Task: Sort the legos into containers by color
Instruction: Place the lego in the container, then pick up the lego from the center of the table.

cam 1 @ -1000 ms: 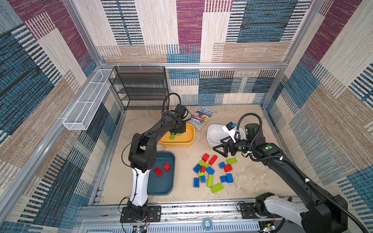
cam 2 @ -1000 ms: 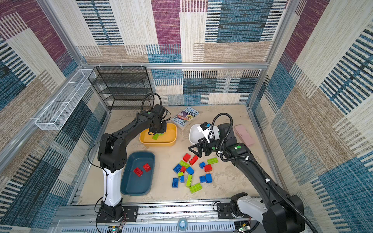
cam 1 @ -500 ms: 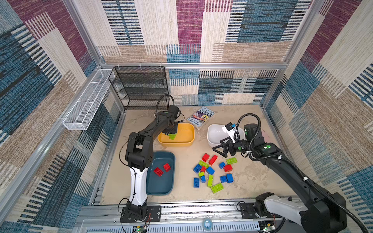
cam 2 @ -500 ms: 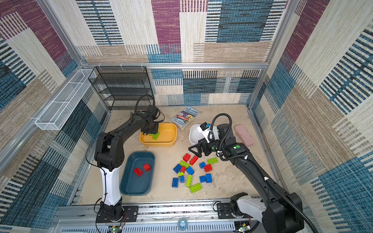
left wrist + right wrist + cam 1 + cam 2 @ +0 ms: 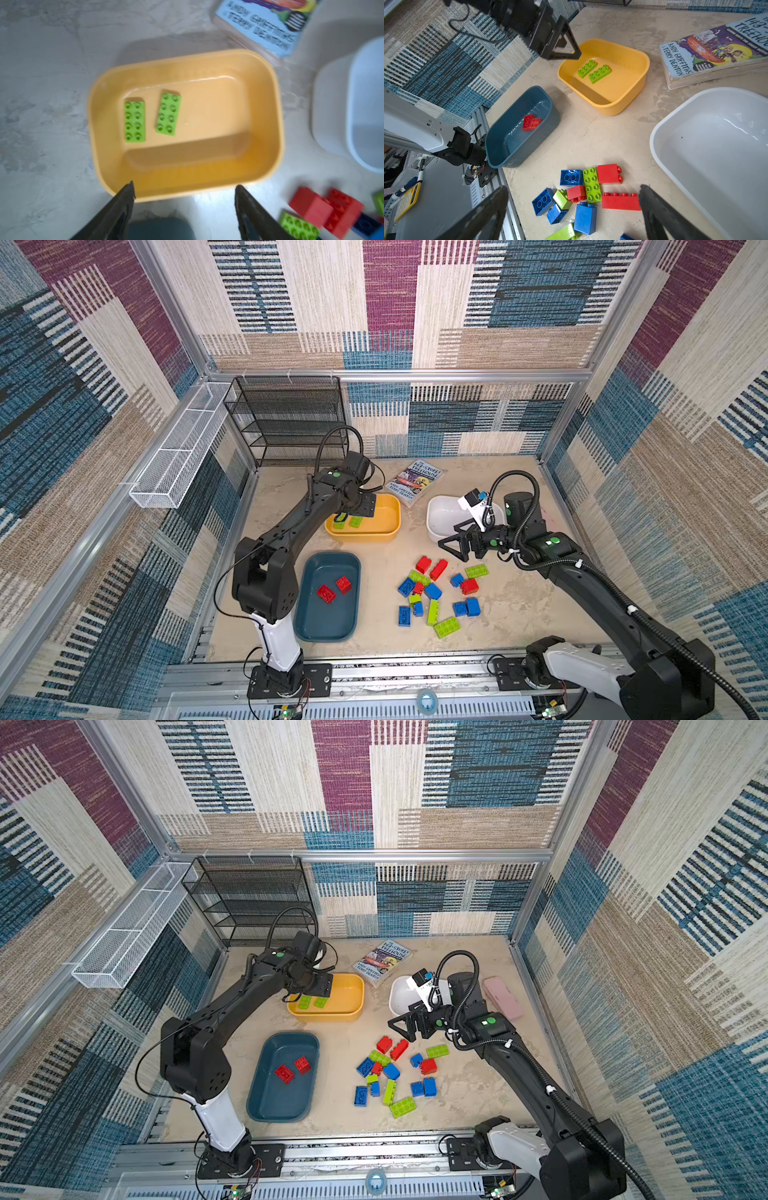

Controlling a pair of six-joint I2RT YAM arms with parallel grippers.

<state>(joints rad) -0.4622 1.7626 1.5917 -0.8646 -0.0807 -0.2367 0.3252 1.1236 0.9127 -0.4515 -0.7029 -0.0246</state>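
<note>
Two long lime-green bricks (image 5: 135,121) with round studs lie flat, side by side and apart, in the yellow bin (image 5: 270,124), a smooth, glossy tub with rounded corners at the centre of the left wrist view. At the lower edge of that frame the left pincer (image 5: 185,191) stands wide apart over the bin's rim, holding nothing. In a top view, the dark teal bin (image 5: 328,630) at lower centre holds two red bricks (image 5: 326,594). Bare mottled table (image 5: 519,605) separates it from the loose pile (image 5: 432,591) of red, blue and green blocks to its right. The right pincer (image 5: 574,188) hangs spread wide over that pile, empty, beside the white bin (image 5: 442,512). A paperback (image 5: 413,483) lies just beside the yellow bin's upper right corner.
</note>
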